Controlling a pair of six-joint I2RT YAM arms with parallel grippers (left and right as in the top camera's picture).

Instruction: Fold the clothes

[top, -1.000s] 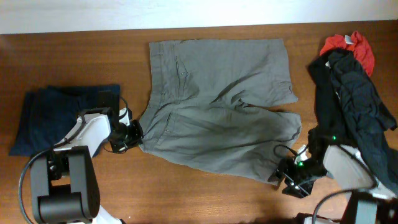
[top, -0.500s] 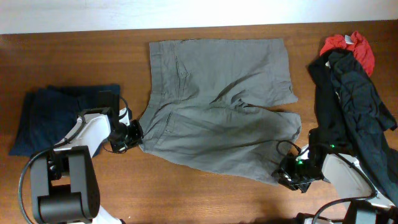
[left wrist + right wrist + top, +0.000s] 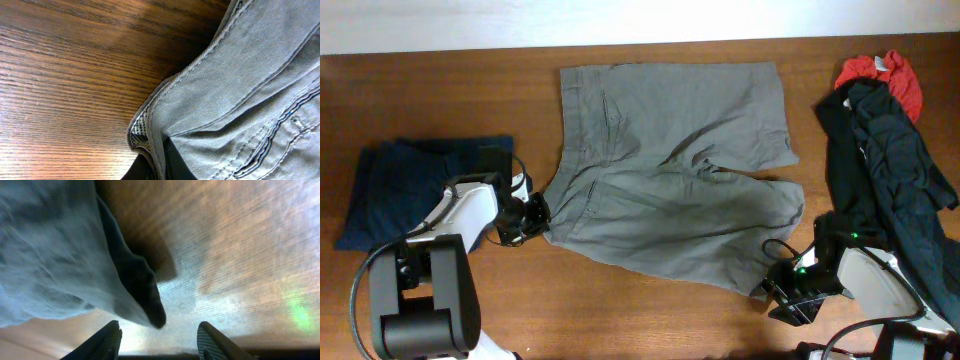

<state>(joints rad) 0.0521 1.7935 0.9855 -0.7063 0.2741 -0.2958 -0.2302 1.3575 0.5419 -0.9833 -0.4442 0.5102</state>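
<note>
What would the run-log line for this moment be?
shorts: spread out, unfolded | left gripper: shut on waistband corner | right gripper: open at leg hem corner, no grip

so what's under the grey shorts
Only the wooden table shows around the grey shorts. In the right wrist view the hem corner hangs above bare wood. Under the flat middle nothing can be seen; the cloth covers it.
</note>
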